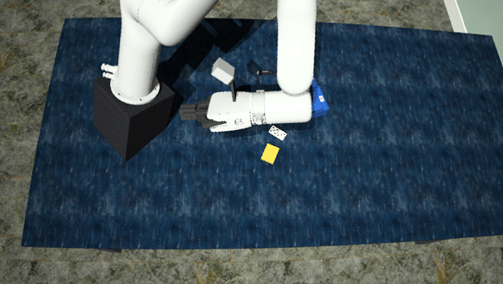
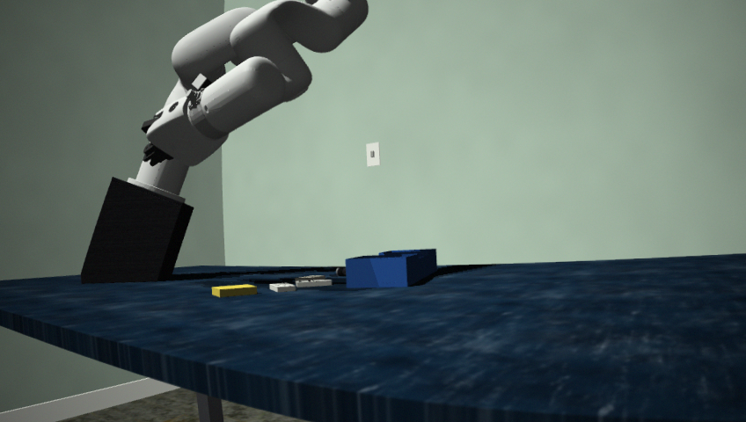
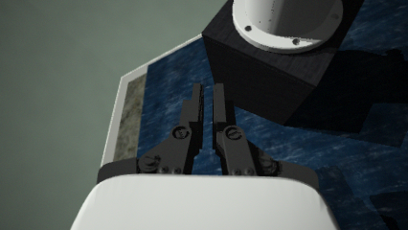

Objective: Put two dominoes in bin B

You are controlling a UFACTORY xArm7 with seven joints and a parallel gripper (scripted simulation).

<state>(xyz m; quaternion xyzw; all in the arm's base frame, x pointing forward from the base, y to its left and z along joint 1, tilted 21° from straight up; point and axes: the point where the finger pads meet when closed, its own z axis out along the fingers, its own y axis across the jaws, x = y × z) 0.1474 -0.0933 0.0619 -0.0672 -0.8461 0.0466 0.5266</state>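
Pale green walls and a mottled stone floor frame a dark blue table top [image 1: 381, 163], where a white xArm stands on its black pedestal [image 1: 108, 133] near one short edge. Its gripper [image 3: 208, 103] hangs in the air well above the surface, pointing back toward the pedestal, its jaws drawn almost together with only a thin slit of table showing between them and nothing held. That posture suggests a pause between moves, not a grasp: the fingers are far from anything they could pick up.

Landmark for the work is the blue bin [image 2: 390, 269], presumably the one marked B, though its label cannot be read; from the top view the forearm hides most of it, leaving one corner [image 1: 319, 101] in sight. Just beside the bin on the pedestal side lies one white domino [image 1: 277, 132], flat, spots up. The exterior view shows two pale tiles near the bin, the nearer domino [image 2: 281, 287] and a second domino [image 2: 312, 282] closer to the bin wall. A flat yellow block [image 1: 270, 153] rests a little farther from the bin, beyond the dominoes, and must stay where it is. Behind the bin, a small dark object [image 1: 258, 69] is too small to identify.

Both dominoes seen lie outside the bin, so the task looks unstarted; the jaws would need to open before any descent.
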